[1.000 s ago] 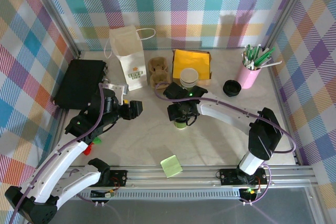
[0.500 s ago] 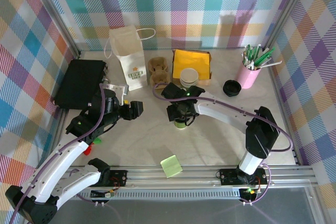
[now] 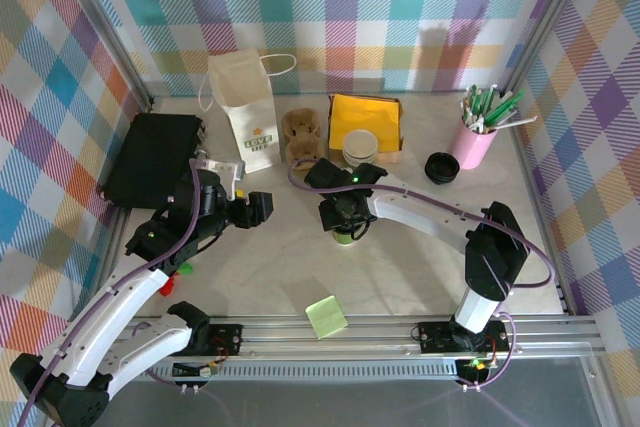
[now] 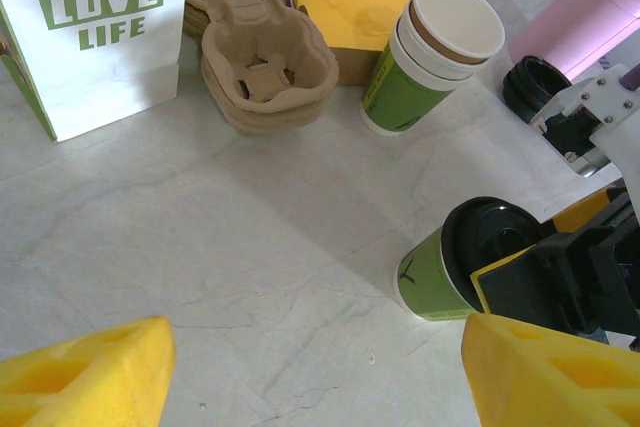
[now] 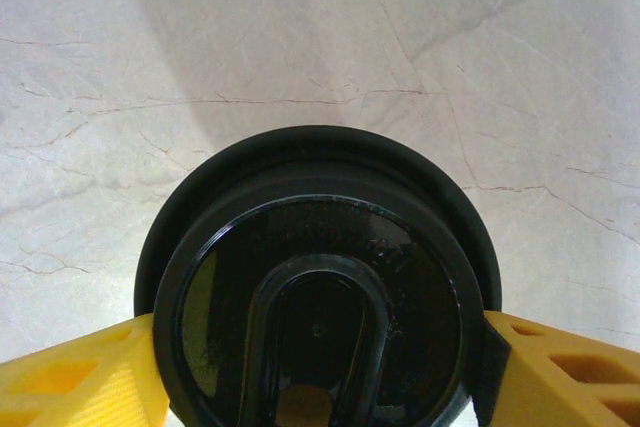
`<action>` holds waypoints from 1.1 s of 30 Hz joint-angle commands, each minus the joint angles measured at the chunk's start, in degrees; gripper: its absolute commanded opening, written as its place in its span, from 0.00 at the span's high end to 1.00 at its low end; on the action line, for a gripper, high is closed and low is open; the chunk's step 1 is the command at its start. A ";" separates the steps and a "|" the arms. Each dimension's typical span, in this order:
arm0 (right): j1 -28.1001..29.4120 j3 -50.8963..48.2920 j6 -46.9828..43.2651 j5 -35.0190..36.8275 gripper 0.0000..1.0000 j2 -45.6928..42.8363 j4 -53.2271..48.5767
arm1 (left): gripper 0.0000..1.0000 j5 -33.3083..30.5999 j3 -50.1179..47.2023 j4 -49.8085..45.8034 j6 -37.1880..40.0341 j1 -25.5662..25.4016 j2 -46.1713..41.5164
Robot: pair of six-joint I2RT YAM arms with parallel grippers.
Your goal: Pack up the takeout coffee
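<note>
One cup, the takeout coffee (image 4: 432, 282), stands lidded on the surface (image 4: 200, 247), not yet packed: the right gripper (image 5: 320, 347) clasps its black lid (image 5: 320, 237) while the left gripper (image 4: 315, 352) hangs wide open, empty, nearby.

My top camera looks down on the pale marbled table (image 3: 420, 267) from behind. Left wrist looks obliquely across, right wrist straight down, very near; all share the black-lidded green paper cup (image 4: 425, 282).

White arms (image 3: 118, 315), black joints (image 3: 497, 259), purple cables (image 3: 420, 190)
</note>
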 commanded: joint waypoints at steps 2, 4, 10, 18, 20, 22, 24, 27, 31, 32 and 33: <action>-2.34 -1.38 -1.66 2.96 0.27 -1.61 -3.62 | 0.25 -0.68 0.51 0.57 1.10 0.47 -0.05; -4.22 -2.84 -2.26 3.68 0.27 -3.13 -3.16 | 0.24 -0.69 0.82 0.35 1.18 0.47 -0.08; -13.18 -9.33 -5.03 2.05 0.27 -8.68 0.63 | 0.24 -0.70 1.00 0.11 1.19 0.47 -0.16; -25.20 -15.18 -9.20 0.11 0.27 -12.92 4.37 | 0.23 -1.47 1.19 -0.90 2.16 0.47 -0.26; -28.01 -16.08 -10.28 -0.07 0.27 -13.91 5.07 | 0.23 -1.56 1.14 -1.01 2.16 0.47 -0.40; -30.66 -16.67 -11.41 -0.47 0.26 -14.67 5.69 | 0.23 -1.73 1.37 -1.23 2.16 0.47 -0.57; -33.65 -17.34 -12.57 -1.50 0.26 -15.18 6.75 | 0.23 -1.75 1.59 -1.43 2.16 0.47 -0.66; -38.12 -17.09 -14.28 -2.98 0.26 -14.87 7.26 | 0.23 -1.56 1.90 -1.88 2.24 0.47 -0.59; -43.39 -17.10 -16.10 -3.92 0.26 -14.64 8.81 | 0.23 -1.82 2.03 -2.15 2.24 0.52 -0.94; -44.79 -17.11 -16.27 -4.08 0.26 -14.54 9.16 | 0.23 -1.83 1.96 -2.15 2.17 0.52 -1.03; -46.00 -16.99 -16.25 -4.38 0.26 -14.45 9.32 | 0.23 -1.83 1.96 -2.15 2.16 0.47 -1.08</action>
